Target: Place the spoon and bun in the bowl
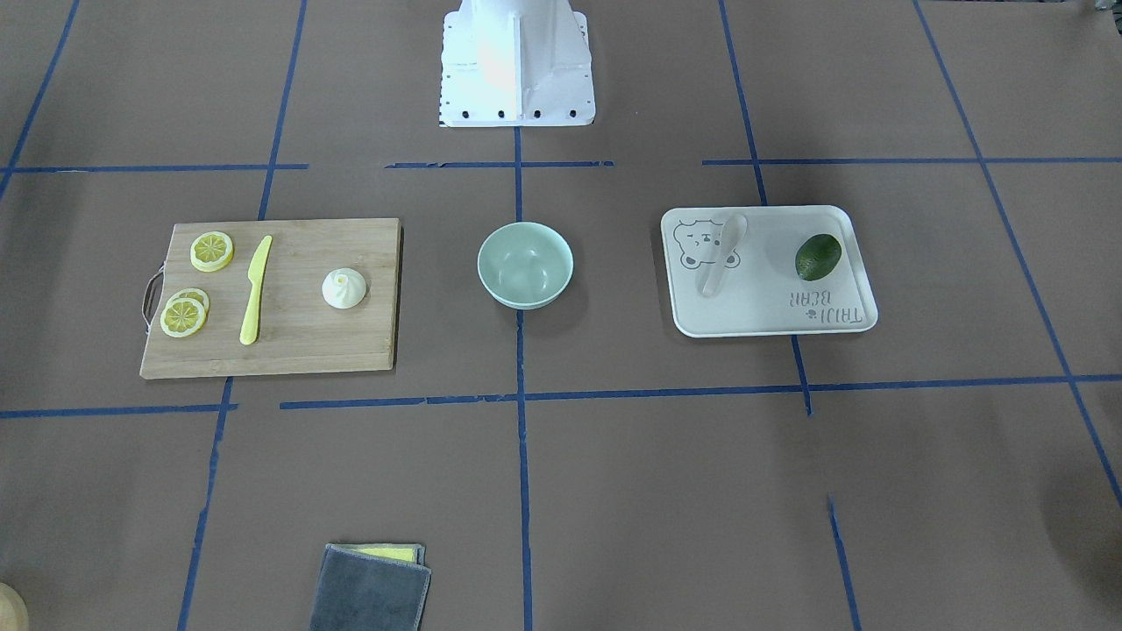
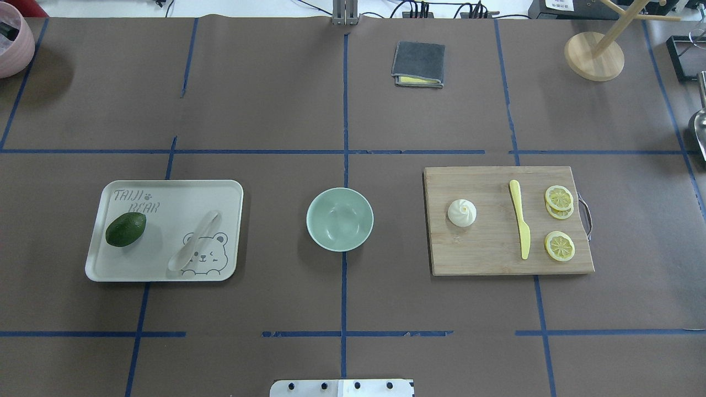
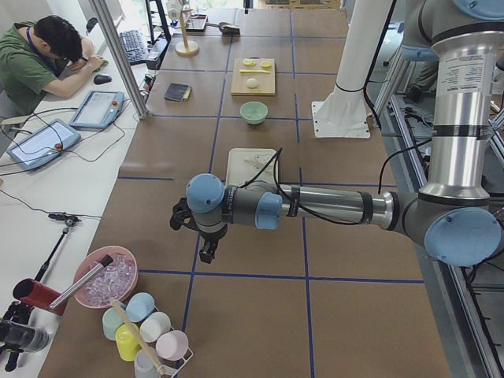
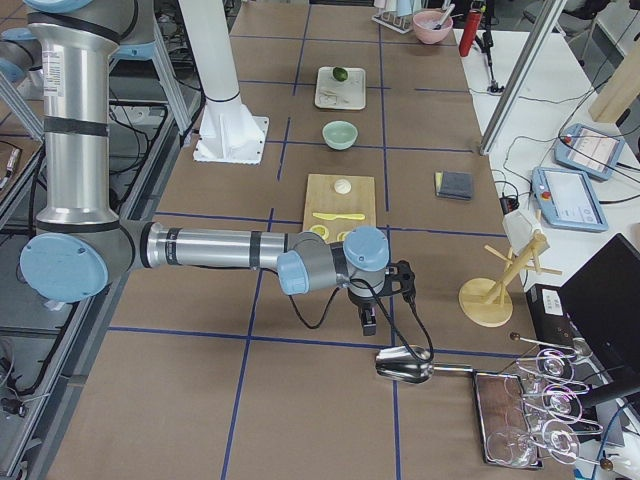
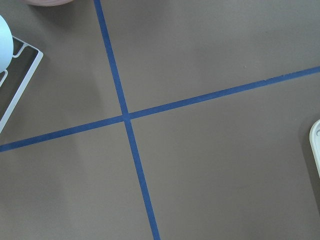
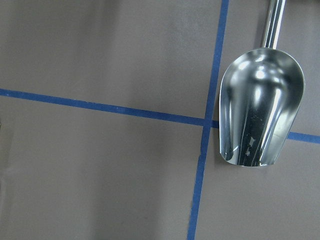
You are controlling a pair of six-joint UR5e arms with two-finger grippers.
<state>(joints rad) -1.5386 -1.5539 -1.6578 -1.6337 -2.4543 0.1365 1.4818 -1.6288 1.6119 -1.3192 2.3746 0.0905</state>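
The pale mint-green bowl (image 2: pixel 340 219) stands empty at the table's middle (image 1: pixel 525 265). The pale translucent spoon (image 2: pixel 194 248) lies on the white bear tray (image 2: pixel 165 190), left of the bowl (image 1: pixel 720 254). The white pleated bun (image 2: pixel 461 213) (image 1: pixel 344 288) sits on the wooden cutting board (image 2: pixel 485 259), right of the bowl. My left gripper (image 3: pixel 206 253) hangs over bare table beyond the tray, far from the spoon. My right gripper (image 4: pixel 368 322) hangs beyond the board, far from the bun. Both show only in side views; I cannot tell whether they are open or shut.
A green avocado (image 2: pixel 126 229) lies on the tray. A yellow knife (image 2: pixel 520 226) and lemon slices (image 2: pixel 559 245) lie on the board. A folded grey cloth (image 2: pixel 418 64) lies far across. A metal scoop (image 6: pixel 260 115) lies below my right wrist. A pink bowl (image 3: pixel 105 277) stands near my left gripper.
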